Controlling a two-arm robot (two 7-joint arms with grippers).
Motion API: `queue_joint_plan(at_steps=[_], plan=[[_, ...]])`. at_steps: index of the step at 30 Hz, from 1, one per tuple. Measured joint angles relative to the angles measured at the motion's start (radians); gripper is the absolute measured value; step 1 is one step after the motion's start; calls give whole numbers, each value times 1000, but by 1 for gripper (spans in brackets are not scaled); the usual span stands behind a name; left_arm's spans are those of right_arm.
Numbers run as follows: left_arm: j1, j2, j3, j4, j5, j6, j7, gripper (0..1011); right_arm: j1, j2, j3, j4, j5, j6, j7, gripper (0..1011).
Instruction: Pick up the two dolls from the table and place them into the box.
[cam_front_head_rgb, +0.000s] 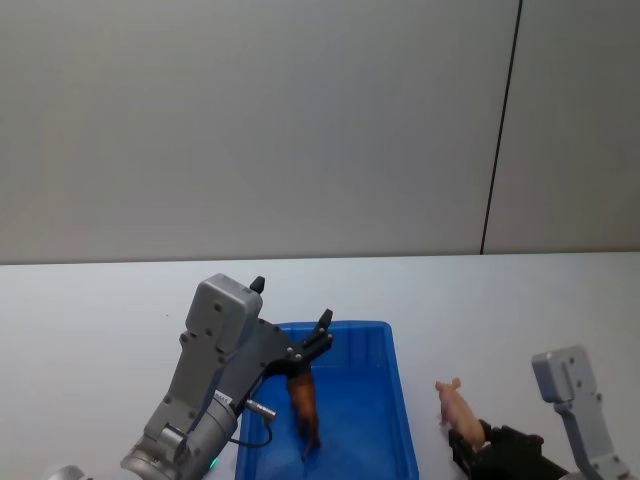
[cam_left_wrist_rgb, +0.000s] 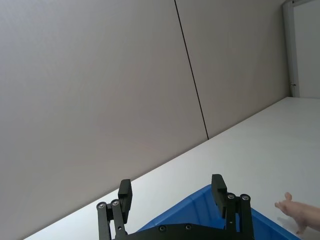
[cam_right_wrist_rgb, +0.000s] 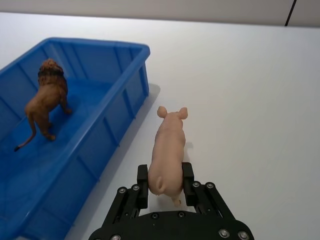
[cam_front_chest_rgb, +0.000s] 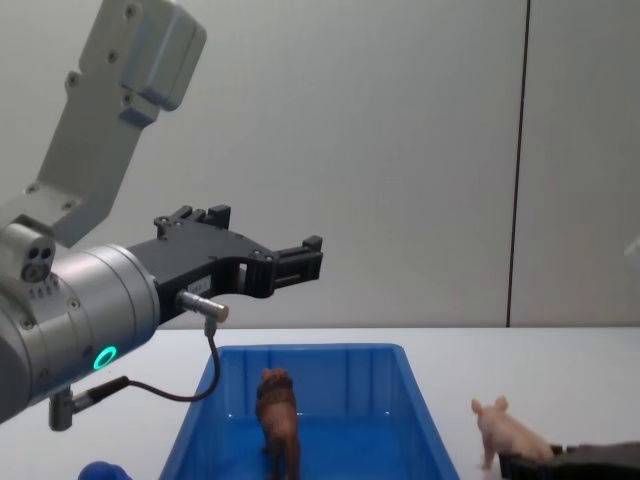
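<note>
The brown lion doll stands upright inside the blue box, also seen as the lion in the box and the lion. My left gripper hangs open and empty above the box's far left corner, its fingers wide apart. The pale pink pig doll stands on the white table just right of the box. My right gripper is shut on the pig's rump from behind. From the head view the pig faces away from me.
A small rounded blue object lies on the table at the left, beside the box. A grey wall with a dark vertical seam rises behind the table. White tabletop stretches to the right of the pig.
</note>
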Motion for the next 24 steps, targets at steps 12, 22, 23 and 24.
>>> queue_joint_plan(at_steps=[12, 22, 23, 24], plan=[[0, 0, 0, 0, 0, 0, 0, 1002, 12, -1, 1, -54, -35, -53, 9, 379], [0, 0, 0, 0, 0, 0, 0, 1002, 69, -31, -14, -85, -58, -52, 96, 379], [0, 0, 0, 0, 0, 0, 0, 1002, 74, -34, -16, -84, -59, -49, 103, 379], [0, 0, 0, 0, 0, 0, 0, 1002, 78, -37, -17, -83, -60, -45, 109, 379]])
